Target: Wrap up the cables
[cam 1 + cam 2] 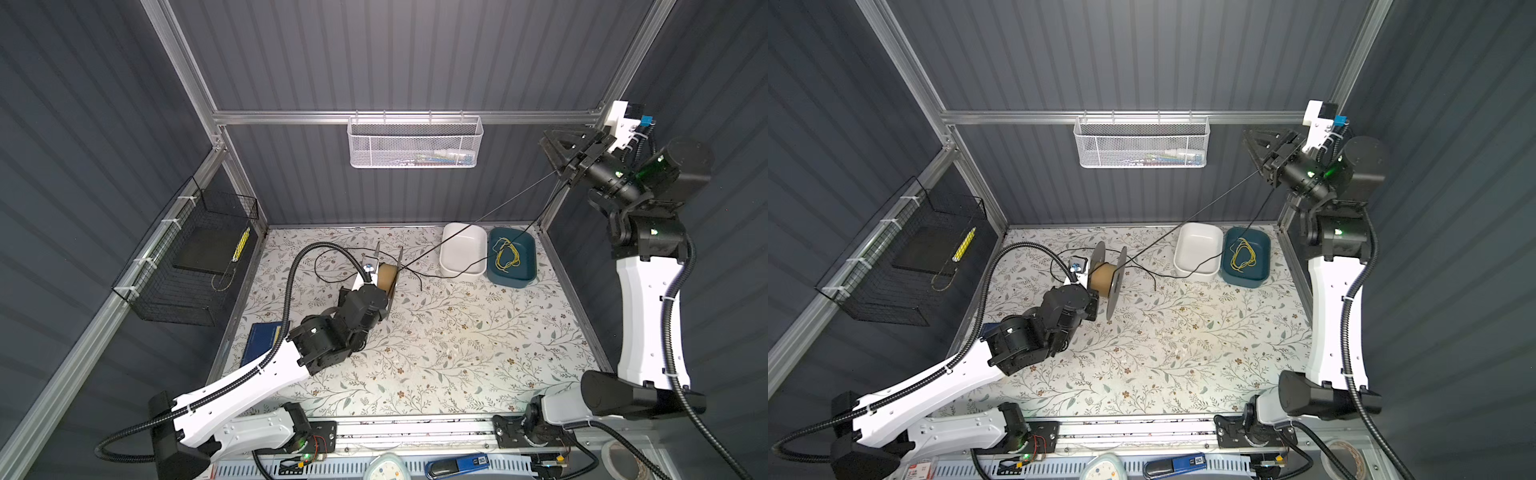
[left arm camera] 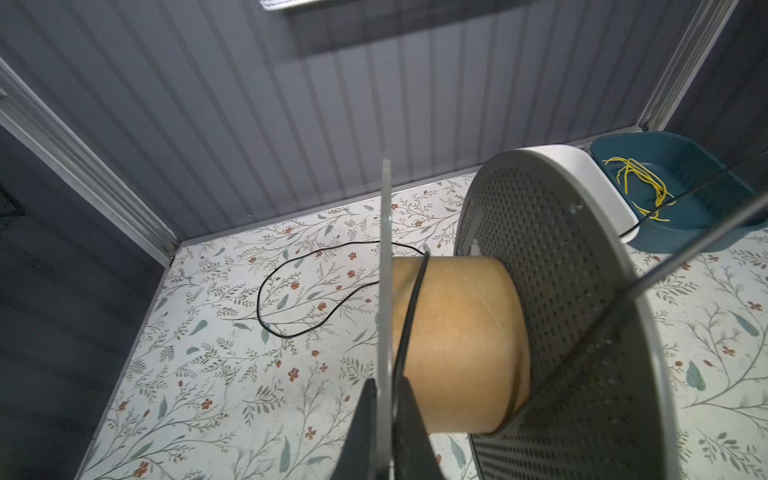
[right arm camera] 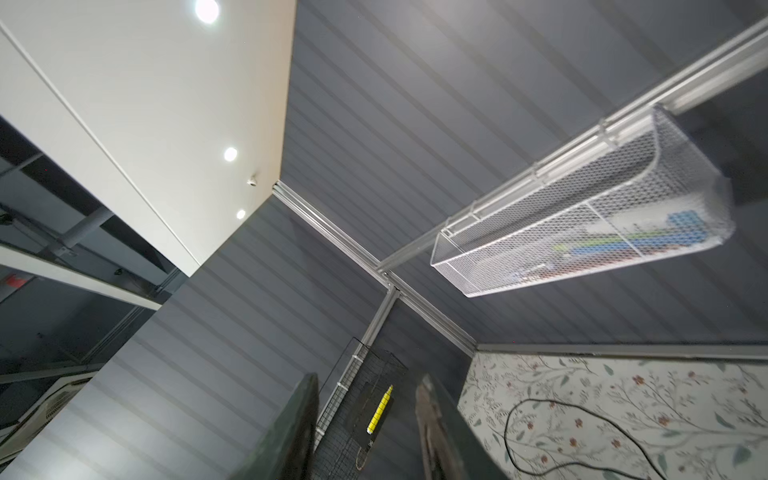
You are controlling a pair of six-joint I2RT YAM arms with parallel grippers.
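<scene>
one thin black cable (image 1: 478, 220) is running from the grey spool (image 2: 561, 291) at 11 o'clock up to the right gripper (image 3: 368, 378) at 2 o'clock, whose jaws are standing apart. the left gripper (image 2: 386, 384) is clamping a spool flange. expect light, limp handling; pinch it mid-span. no writing is reading legibly.

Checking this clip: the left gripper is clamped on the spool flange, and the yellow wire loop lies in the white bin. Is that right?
One detail is off. The yellow wire loop lies in the teal bin, not in the white bin beside it, as both top views show. The rest holds: in the left wrist view, the left gripper is clamped on the spool flange.
</scene>
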